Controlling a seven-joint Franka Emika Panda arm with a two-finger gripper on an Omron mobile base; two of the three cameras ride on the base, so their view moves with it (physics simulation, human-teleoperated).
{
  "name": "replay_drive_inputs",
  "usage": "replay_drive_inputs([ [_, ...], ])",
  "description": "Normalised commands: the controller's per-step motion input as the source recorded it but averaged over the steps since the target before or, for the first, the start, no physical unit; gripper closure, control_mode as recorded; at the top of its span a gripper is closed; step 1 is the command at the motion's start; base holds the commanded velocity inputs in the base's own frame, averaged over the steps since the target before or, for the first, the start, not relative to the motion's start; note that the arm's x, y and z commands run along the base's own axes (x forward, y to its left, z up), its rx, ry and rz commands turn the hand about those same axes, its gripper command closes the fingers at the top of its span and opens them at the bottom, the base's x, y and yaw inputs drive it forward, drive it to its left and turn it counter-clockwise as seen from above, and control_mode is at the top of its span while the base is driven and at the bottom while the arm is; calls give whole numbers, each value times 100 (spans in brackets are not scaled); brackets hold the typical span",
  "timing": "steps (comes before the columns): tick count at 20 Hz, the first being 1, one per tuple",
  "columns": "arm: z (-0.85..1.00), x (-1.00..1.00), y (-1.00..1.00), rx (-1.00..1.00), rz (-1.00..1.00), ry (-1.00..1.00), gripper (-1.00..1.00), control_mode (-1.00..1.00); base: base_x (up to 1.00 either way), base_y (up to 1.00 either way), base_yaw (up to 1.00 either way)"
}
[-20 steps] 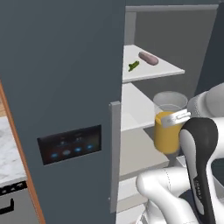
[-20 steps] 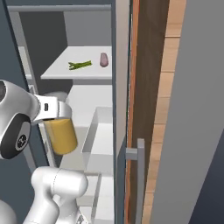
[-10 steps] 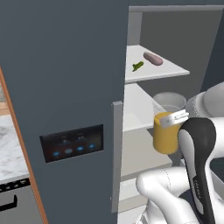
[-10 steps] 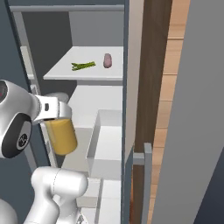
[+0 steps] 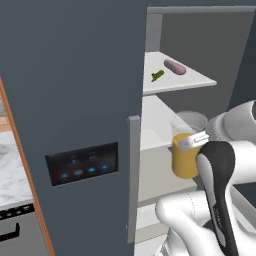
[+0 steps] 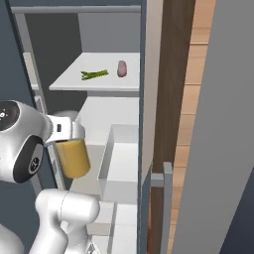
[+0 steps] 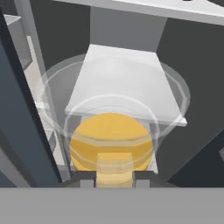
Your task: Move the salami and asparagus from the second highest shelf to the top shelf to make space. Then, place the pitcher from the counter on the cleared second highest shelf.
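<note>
Fridge door (image 5: 75,100): flat dark grey, panel markings unreadable.
Asparagus (image 5: 157,75): thin green stalk, top shelf (image 5: 195,80).
Salami (image 5: 175,67): pinkish cylinder, beside asparagus.
Pitcher (image 5: 184,157): mustard cylinder, clear rim, airborne before fridge.
Gripper (image 5: 192,142): clamped on pitcher.

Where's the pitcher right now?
The pitcher is in the gripper, held in front of the open fridge, level with the second highest shelf. The salami and asparagus lie on the top shelf above.
</note>
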Motion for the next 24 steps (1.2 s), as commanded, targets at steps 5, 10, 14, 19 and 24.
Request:
replay_drive_inputs([
  [5,-25,20,2,0,0,-4,100,-100,0,0,0],
  [10,-7,27,0,0,-1,-3,100,-100,0,0,0],
  [14,-1,20,0,2,-2,-11,100,-100,0,0,0],
  [19,-2,22,0,2,-2,-16,100,-100,0,0,0],
  [24,-3,32,0,4,-2,-12,100,-100,0,0,0],
])
